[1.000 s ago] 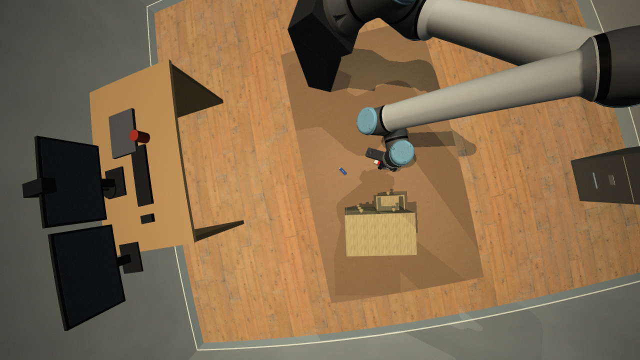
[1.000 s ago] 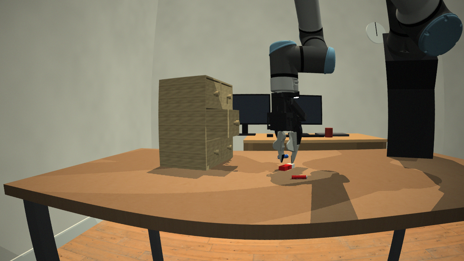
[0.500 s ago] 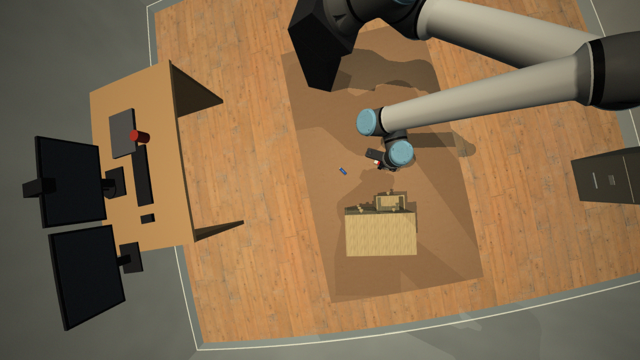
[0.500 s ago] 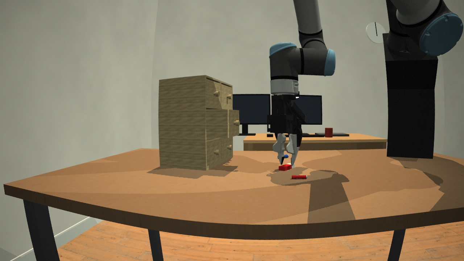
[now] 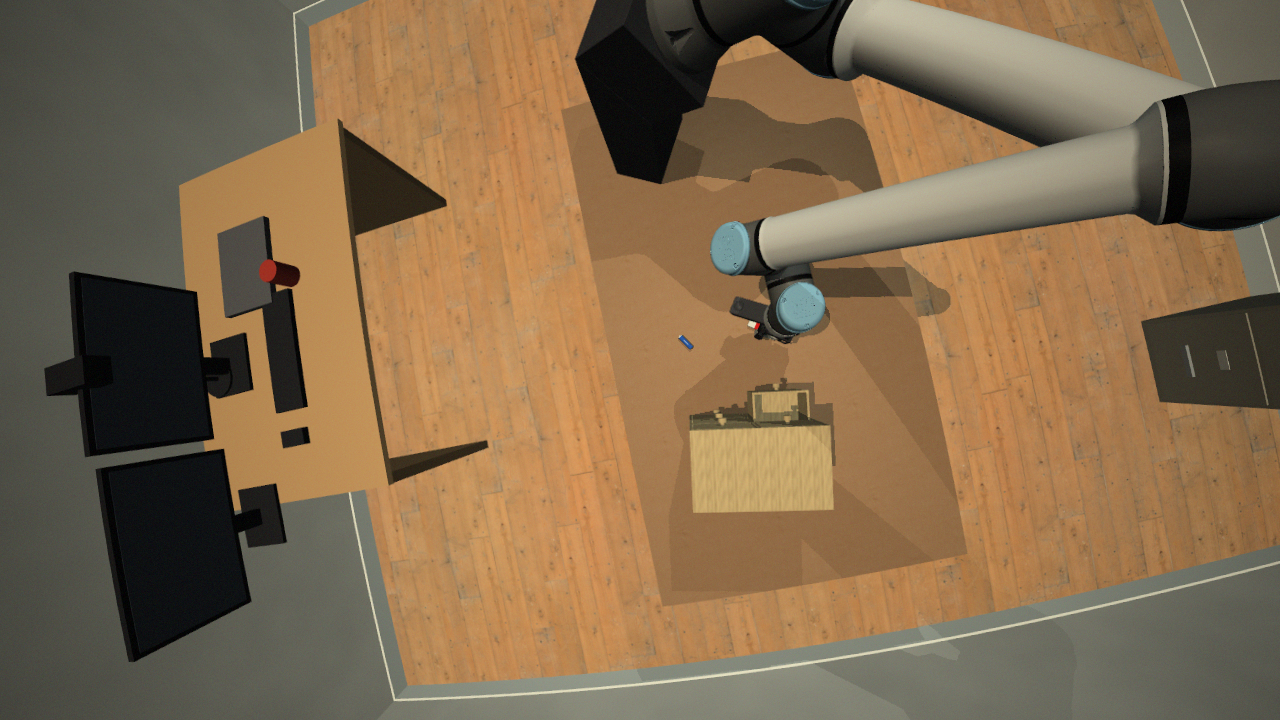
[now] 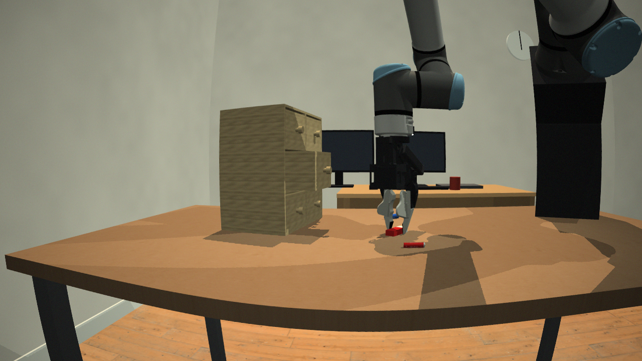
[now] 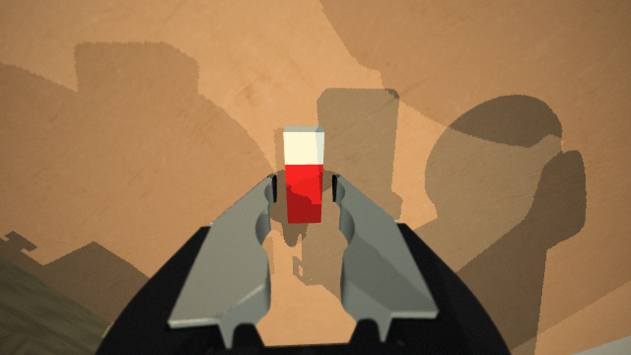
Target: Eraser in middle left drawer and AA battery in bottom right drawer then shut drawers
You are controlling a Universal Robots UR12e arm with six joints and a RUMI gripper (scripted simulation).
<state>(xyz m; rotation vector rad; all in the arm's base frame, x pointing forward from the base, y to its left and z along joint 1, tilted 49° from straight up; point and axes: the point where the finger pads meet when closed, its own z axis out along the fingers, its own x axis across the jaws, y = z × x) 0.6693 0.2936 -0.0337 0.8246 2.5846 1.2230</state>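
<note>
At wrist-view centre, your gripper (image 5: 759, 331) (image 6: 397, 229) (image 7: 304, 177) stands partly open, gripping nothing, fingertips flanking the red-and-white eraser (image 5: 753, 325) (image 6: 393, 231) (image 7: 304, 182).

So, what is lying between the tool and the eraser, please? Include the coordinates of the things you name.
Nothing I can see: the wrist view shows only narrow bare gaps between the eraser (image 5: 753, 325) (image 6: 393, 231) (image 7: 304, 175) and the tool (image 5: 759, 329) (image 6: 398, 229) (image 7: 304, 177).

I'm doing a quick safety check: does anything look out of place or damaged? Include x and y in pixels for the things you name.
The pale wooden chest's (image 5: 760, 470) (image 6: 252, 170) (image 7: 35, 316) middle-row left drawer (image 5: 780, 393) (image 6: 299, 168) sticks out, unlike its visible neighbours, though probably deliberately, awaiting the red-and-white eraser (image 5: 753, 325) (image 6: 393, 231) (image 7: 304, 187). I see no damage.
</note>
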